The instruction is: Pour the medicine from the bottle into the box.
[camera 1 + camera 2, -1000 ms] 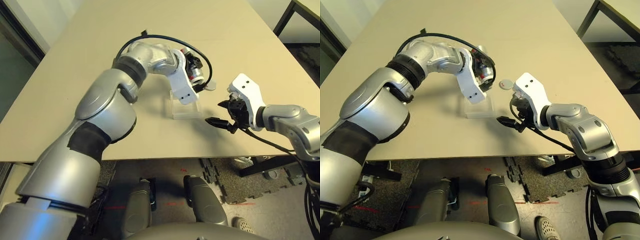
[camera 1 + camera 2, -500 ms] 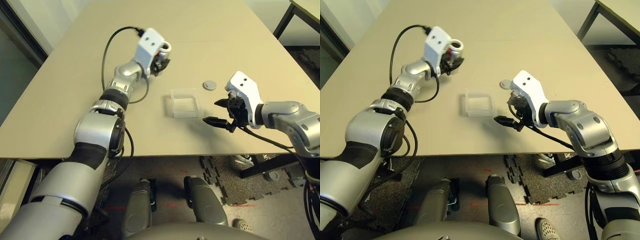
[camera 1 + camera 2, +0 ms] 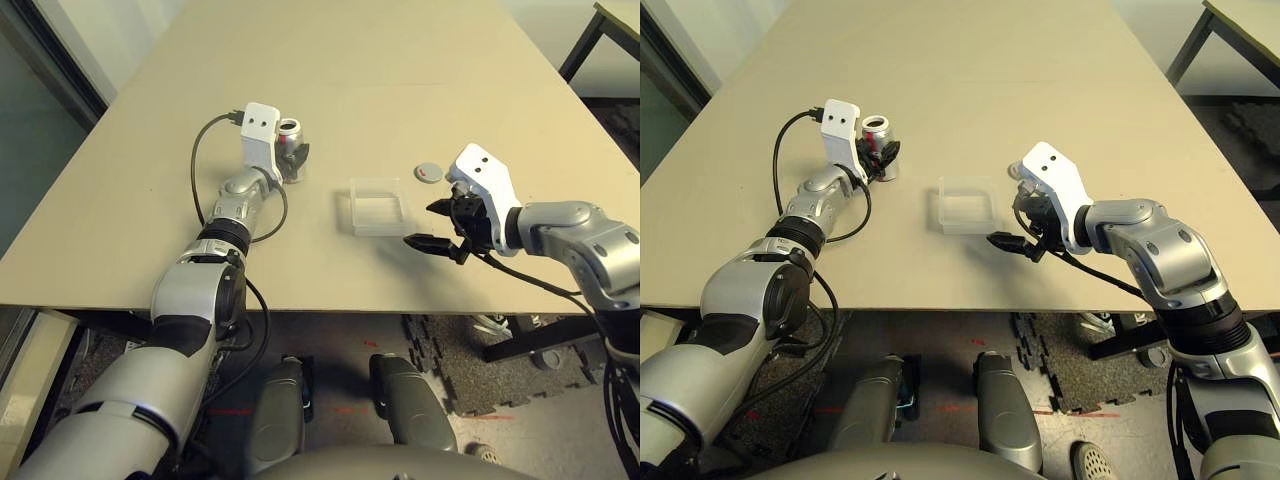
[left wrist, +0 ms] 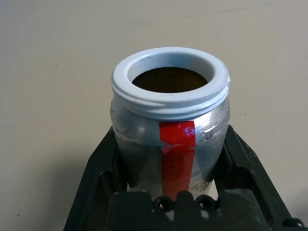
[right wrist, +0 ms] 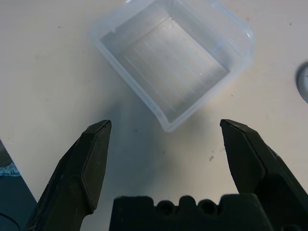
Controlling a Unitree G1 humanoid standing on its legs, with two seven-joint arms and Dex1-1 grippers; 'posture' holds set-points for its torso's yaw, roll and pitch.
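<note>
1. Beige table (image 3: 400, 60) in a plain room, dark table legs at the far right edge. Head views: left gripper (image 3: 290, 160) holds the bottle (image 3: 290, 135) upright, mouth up, at the table's left side, well apart from the box (image 3: 378, 206) at centre. Grey cap (image 3: 428, 172) lies beyond the box, by the right arm. Right gripper (image 3: 432, 225) hovers just beside the box's near right corner, fingers spread wide, holding nothing.
2. Left wrist view: black fingers (image 4: 98, 168) clamp the bottle's (image 4: 171, 139) lower body on both sides. White rim open, inside dark, contents can't be told. Risk: if the release is uneven, the uncapped bottle could tip and spill whatever is inside.
3. Right wrist view: clear box (image 5: 173, 53) sits ahead between the wide-open fingers (image 5: 91, 159), looks empty from here, though clear plastic makes that hard to judge. Risk: light tray, a nudge from this hand would slide it left, away from the cap.
</note>
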